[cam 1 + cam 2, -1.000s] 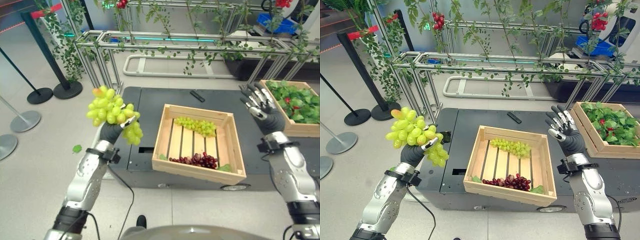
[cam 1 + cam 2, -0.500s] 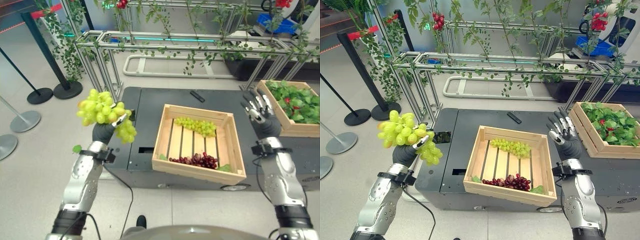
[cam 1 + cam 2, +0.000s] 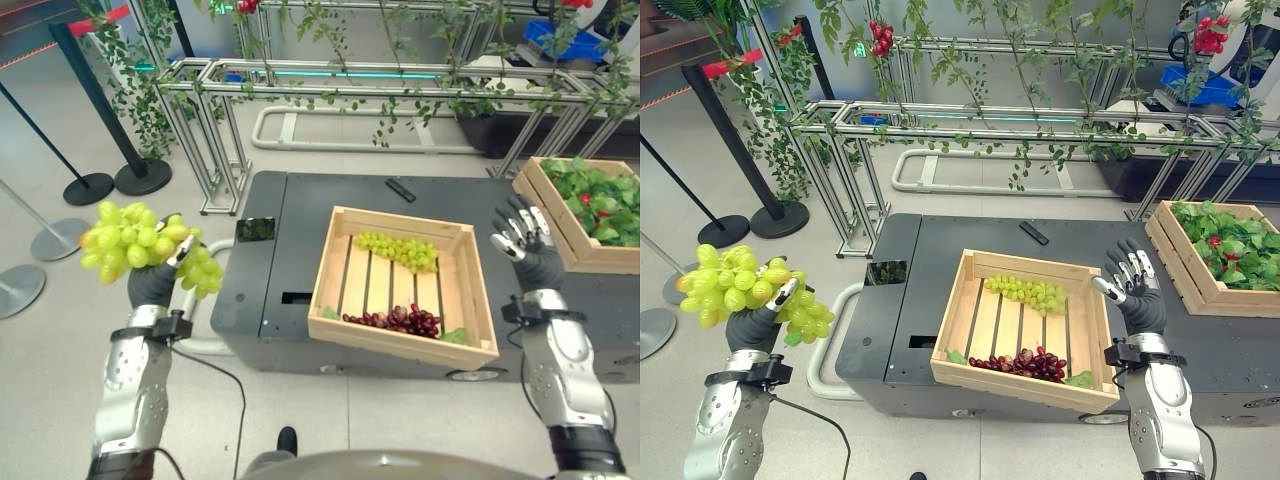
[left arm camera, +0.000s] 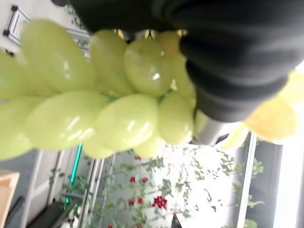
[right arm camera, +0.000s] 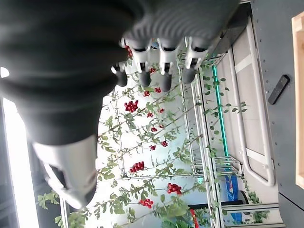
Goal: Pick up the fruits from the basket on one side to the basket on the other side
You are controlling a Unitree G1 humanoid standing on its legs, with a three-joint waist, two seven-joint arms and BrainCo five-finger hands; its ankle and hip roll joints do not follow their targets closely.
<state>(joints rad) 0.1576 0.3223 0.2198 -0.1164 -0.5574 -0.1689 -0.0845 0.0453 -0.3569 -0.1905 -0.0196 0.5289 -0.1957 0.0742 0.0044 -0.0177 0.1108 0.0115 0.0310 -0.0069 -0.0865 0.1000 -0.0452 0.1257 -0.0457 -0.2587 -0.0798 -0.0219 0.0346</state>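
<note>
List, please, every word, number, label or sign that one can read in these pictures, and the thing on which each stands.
No text can be read.
Green lit sign behind the metal frame: too small to read.
Wooden crate, green grape bunch in the left hand, dark platform: no print shows.

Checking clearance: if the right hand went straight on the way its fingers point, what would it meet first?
Nothing nearby: the open right hand points up and away, toward the distant metal vine trellis; depth is unclear.
</note>
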